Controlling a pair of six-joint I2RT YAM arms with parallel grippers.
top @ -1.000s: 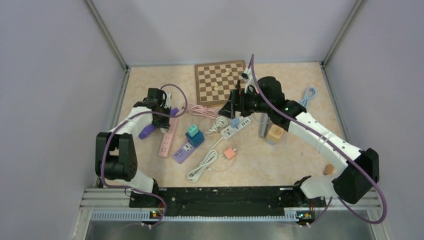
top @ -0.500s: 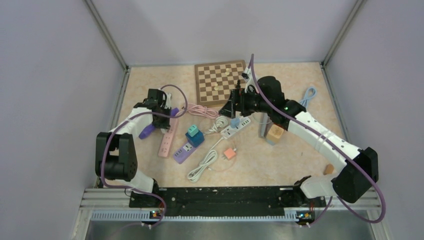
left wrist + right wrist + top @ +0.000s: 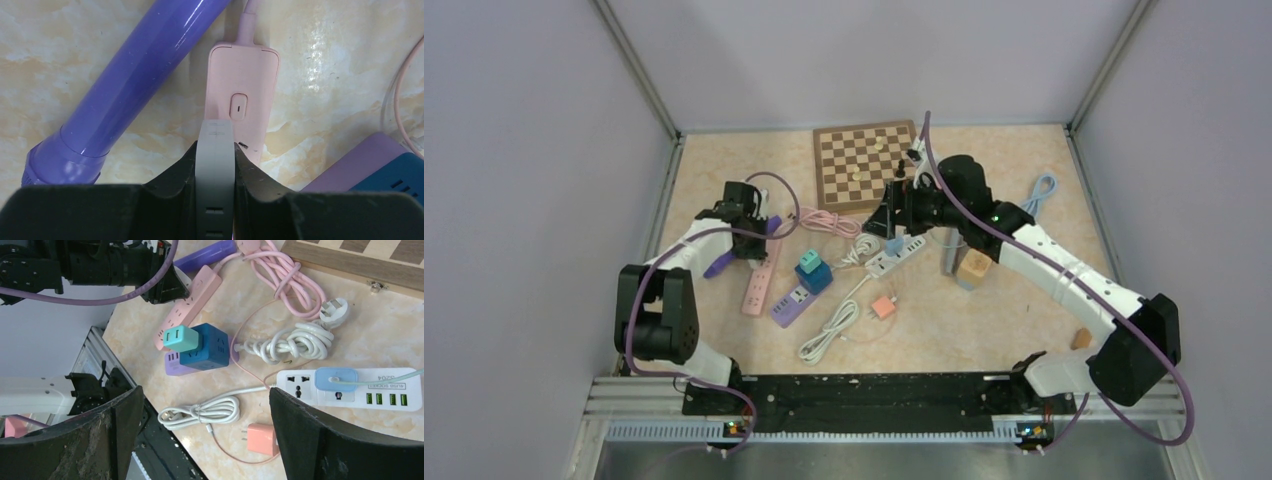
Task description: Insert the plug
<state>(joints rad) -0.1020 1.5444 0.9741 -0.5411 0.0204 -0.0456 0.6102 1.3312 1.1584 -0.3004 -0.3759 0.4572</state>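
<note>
Over the table, in the top view, the left gripper was seen poised above the far end of the pink power strip, with a purple tube laid just beside it. Across the way, the right gripper was held over the white power strip, near the chessboard. Between the two arms, a blue cube socket topped by a teal plug was set against a lilac strip. Down at the left wrist, the jaws were found clamped tight on the white plug, which was pinched between the black fingers. The plug was lined up directly over the pink strip, just short of its switch button. Whether the prongs had met a socket could not be told, as that spot was hidden by the plug body. Over at the right wrist, the fingers were spread wide with nothing gripped between them. Beneath them the white strip was spotted with a light blue plug seated in it. An orange charger and a coiled white cable were laid close by on the marbled surface.
</note>
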